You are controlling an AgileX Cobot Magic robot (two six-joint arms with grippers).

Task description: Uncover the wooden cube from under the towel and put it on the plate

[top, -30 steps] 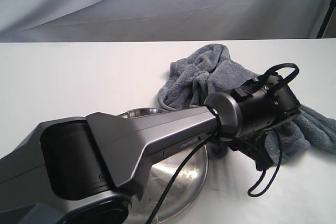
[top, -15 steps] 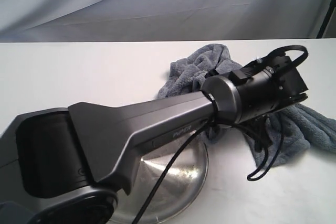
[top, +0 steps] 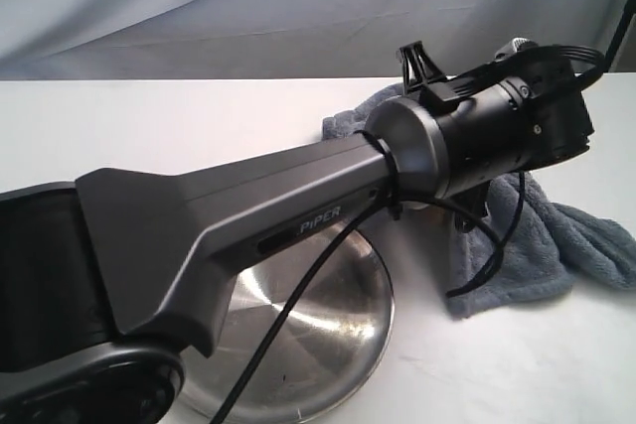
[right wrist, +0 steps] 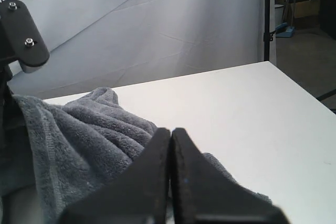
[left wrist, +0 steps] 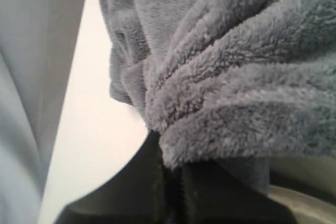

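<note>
We peel the towel (top: pixel 547 245) clear
Our left hand (left wrist: pixel 172 177) is clamped on a fold; we should raise it high, rightward, away from the plate (top: pixel 328 325); cube partly hidden.

In the left wrist view the towel (left wrist: pixel 226 77) is overflowing the frame and burying the tips of the left gripper (left wrist: pixel 172 174), whose dark fingers are running out past the picture's edge. In the exterior view the left arm (top: pixel 248 215) is screening that gripper, the towel's middle and much of the plate (top: pixel 338 325), which the lower edge is cutting off. A bit of the wooden cube is showing in the exterior view, just below the arm's wrist.
</note>
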